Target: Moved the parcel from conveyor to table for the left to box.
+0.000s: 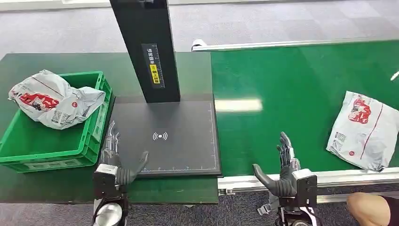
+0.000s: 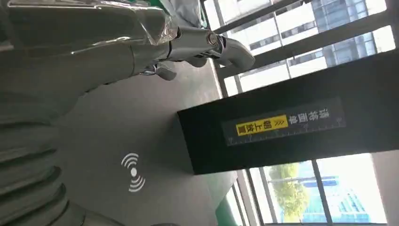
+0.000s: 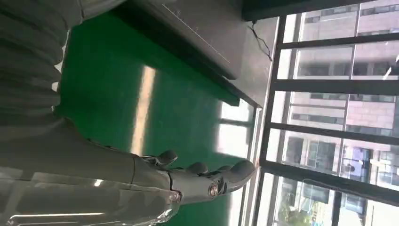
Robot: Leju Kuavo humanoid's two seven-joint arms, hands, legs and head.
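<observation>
dark green covers the surface (image 1: 42, 186) on the left, where a bright green plastic crate (image 1: 28, 153) stands with a grey and red poly mailer (image 1: 54, 100) lying over its far rim. just right of the crate a dark grey scanning pad (image 1: 181, 127) bears a white wireless mark, and a black post (image 1: 143, 44) with a yellow and white label rises from its far edge. further right runs the green conveyor belt (image 1: 282, 89) with silver side rails, a strip of light glaring on it. the parcel (image 1: 364, 129), another grey mailer with red print, lies flat on the belt near its right end, well apart from both hands. grey carpet tiles lie beyond, and the wrist views look out through tall windows onto buildings and trees. a person's knee shows at the lower right corner.

the left hand (image 1: 115, 157) hovers at the pad's near left corner, beside the crate, fingers (image 2: 221, 47) straight and spread, thumb out over the pad, holding nothing. the right hand (image 1: 282, 167) is raised at the belt's near rail, fingers (image 3: 235, 172) extended and apart, thumb out to the left, empty.
</observation>
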